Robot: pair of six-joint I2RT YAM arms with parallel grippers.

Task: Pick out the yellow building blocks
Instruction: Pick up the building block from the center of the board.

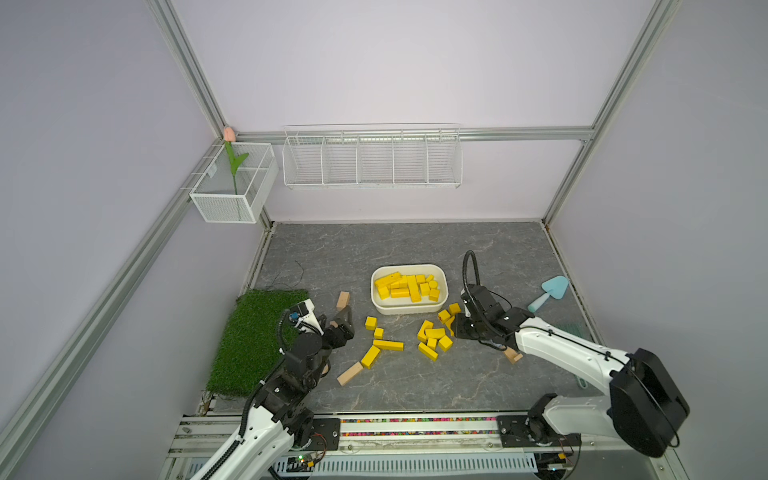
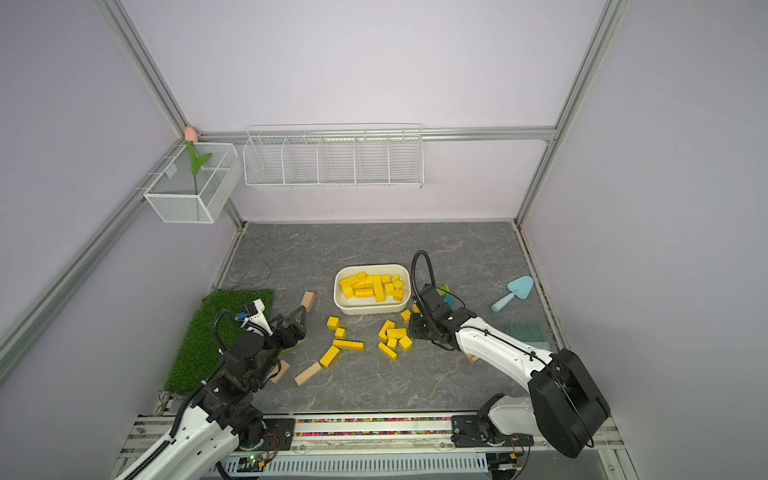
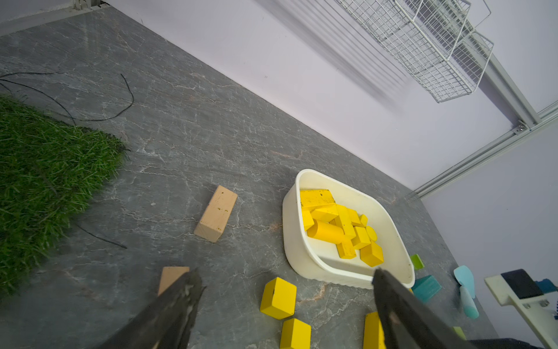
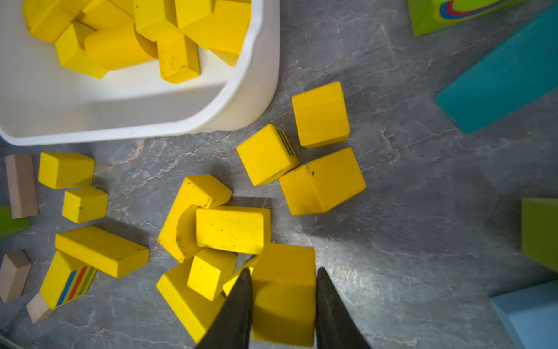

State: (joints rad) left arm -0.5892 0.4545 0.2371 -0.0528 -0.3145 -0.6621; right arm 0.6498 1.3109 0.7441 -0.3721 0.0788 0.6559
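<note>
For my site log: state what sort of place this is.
Probably a robot test booth: lilac walls framed by aluminium rails, two robot arms mounted in front, props like a fake grass mat and wire basket.

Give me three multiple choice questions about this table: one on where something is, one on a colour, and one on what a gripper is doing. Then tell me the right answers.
1. Where does the grass mat lie?
A. On the robot's right side
B. On the robot's left side
C. Dead centre

2. What colour are the blocks in the white tub?
A. Tan
B. Green
C. Yellow

3. What is the right gripper doing?
A. Shut on a yellow cube
B. Wide open, holding nothing
C. Out of sight in every view

Answers:
1 B: in both top views the mat lies next to the left arm.
2 C: every block in the tub is yellow.
3 A: in the right wrist view its fingers press on both sides of the cube.
</note>
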